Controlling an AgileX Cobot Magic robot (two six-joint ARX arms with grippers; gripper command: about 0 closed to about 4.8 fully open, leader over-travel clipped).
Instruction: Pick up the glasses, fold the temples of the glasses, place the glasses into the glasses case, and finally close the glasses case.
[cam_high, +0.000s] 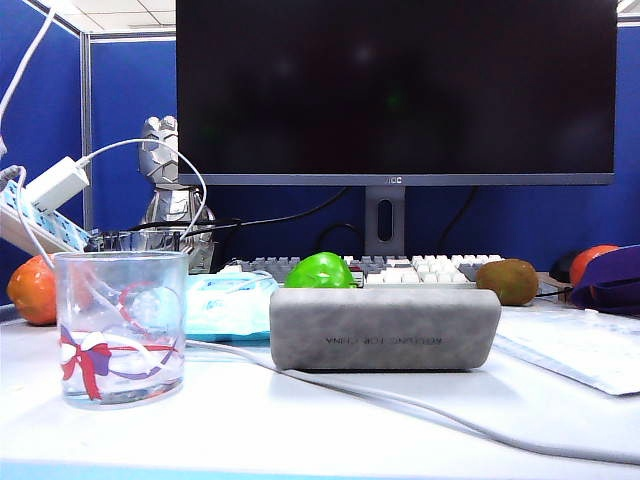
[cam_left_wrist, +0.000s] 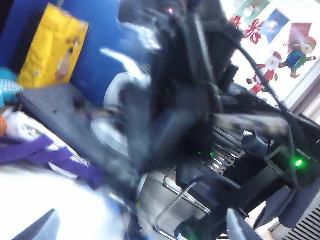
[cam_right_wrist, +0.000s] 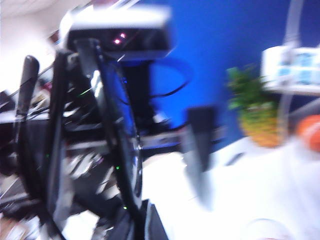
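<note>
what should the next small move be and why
Probably moving the left tool in to fold the temples of the glasses: the glasses case lies closed on the table, black-framed glasses show outside it, held up in the right tool, and the open left tool and shut right tool point towards each other.

On the table: 1 grey suede-like oblong glasses case (cam_high: 385, 329), 1 clear ribbon-printed glass tumbler (cam_high: 121, 326), 1 green round fruit (cam_high: 320, 271), 1 brown kiwi (cam_high: 508, 281), seemingly 2 orange fruits (cam_high: 32, 290).
</note>
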